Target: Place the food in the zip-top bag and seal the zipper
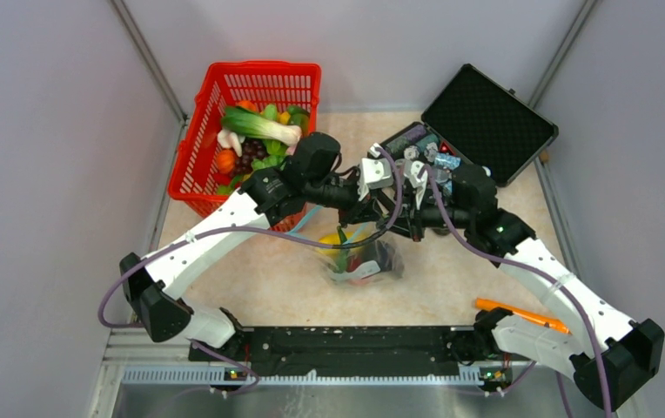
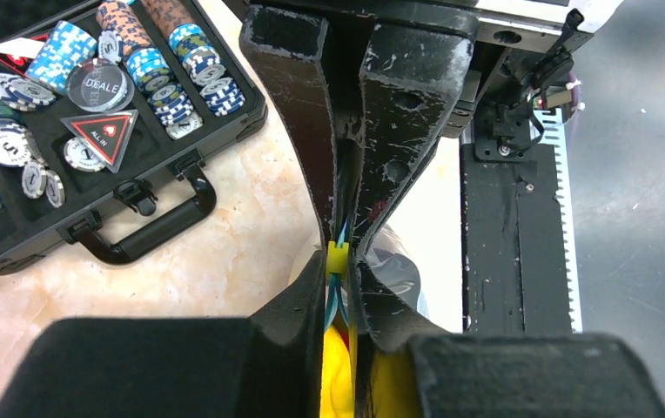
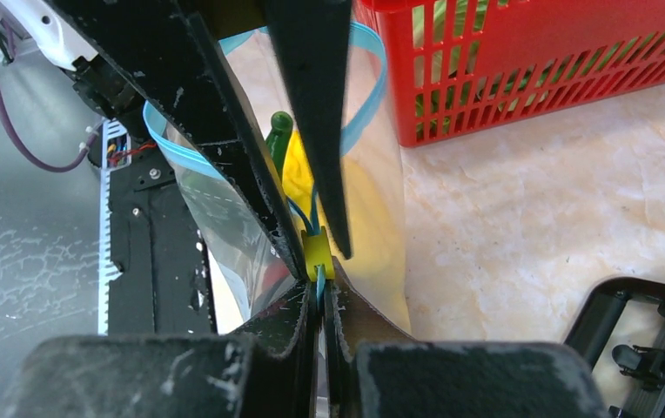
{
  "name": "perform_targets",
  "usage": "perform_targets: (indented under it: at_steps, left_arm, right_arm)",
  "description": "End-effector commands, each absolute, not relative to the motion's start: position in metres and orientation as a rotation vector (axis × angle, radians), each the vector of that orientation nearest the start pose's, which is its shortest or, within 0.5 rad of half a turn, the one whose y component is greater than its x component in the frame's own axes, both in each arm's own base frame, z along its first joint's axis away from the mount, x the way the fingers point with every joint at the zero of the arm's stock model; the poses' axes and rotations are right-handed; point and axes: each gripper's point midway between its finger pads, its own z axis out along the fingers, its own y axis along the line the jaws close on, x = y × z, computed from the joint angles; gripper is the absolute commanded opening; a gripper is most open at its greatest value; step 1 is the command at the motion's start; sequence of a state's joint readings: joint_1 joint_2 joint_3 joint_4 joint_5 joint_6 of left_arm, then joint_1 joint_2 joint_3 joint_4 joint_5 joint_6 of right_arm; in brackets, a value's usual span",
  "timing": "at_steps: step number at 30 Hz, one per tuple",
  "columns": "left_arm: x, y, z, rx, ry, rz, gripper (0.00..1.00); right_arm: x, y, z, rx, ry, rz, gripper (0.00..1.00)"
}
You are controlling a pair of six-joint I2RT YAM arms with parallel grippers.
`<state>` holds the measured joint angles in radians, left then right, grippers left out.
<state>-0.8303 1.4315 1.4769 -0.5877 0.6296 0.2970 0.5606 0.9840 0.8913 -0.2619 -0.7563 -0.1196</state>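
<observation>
Two grippers meet nose to nose over the zip-top bag (image 1: 366, 261), which stands near the middle of the worktop (image 1: 259, 279) with yellow and green food (image 3: 297, 174) inside. The right gripper (image 3: 320, 305) is clamped tight on the light-blue zipper (image 3: 319, 280). The left gripper (image 2: 338, 300) is pinched narrowly on the same strip, at its yellow slider (image 2: 338, 257). Past the slider the zipper's two halves gape apart. A red basket (image 1: 251, 87) sits at the far-left corner.

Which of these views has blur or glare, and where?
Top external: even, soft light, faint shadows, everything sharp. Left wrist: left tool blurs near the lens, poker chips crisp. Right wrist: silvery sheen on the zip-top bag, right tool on the zipper blurred close up, red basket sharp.
</observation>
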Motion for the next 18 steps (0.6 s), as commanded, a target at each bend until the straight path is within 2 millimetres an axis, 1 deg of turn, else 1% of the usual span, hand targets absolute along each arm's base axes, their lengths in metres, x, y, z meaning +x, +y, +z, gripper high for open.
perform_targets:
  at_steps: [1, 2, 3, 4, 5, 9, 14, 18]
  left_arm:
    - [0.200, -0.360, 0.304, 1.473, 1.542, -0.960, 0.13]
    - [0.201, -0.360, 0.303, 1.474, 1.546, -0.958, 0.13]
    - [0.200, -0.361, 0.302, 1.481, 1.544, -0.959, 0.08]
    - [0.200, -0.361, 0.302, 1.487, 1.543, -0.962, 0.01]
    - [0.199, -0.361, 0.302, 1.490, 1.542, -0.965, 0.00]
    - [0.198, -0.356, 0.297, 1.514, 1.558, -0.939, 0.00]
    - [0.203, -0.340, 0.282, 1.551, 1.622, -0.828, 0.00]
    - [0.205, -0.332, 0.279, 1.564, 1.637, -0.781, 0.00]
  right_arm:
    - [0.193, 0.260, 0.282, -1.119, 1.500, 1.014, 0.00]
    - [0.192, 0.260, 0.283, -1.119, 1.498, 1.015, 0.00]
    - [0.193, 0.260, 0.283, -1.117, 1.498, 1.013, 0.00]
    - [0.193, 0.260, 0.282, -1.116, 1.503, 1.013, 0.00]
    - [0.193, 0.260, 0.281, -1.114, 1.507, 1.008, 0.00]
    - [0.196, 0.257, 0.278, -1.105, 1.524, 0.982, 0.00]
    - [0.195, 0.255, 0.275, -1.104, 1.532, 0.971, 0.00]
    - [0.193, 0.255, 0.272, -1.115, 1.531, 0.980, 0.00]
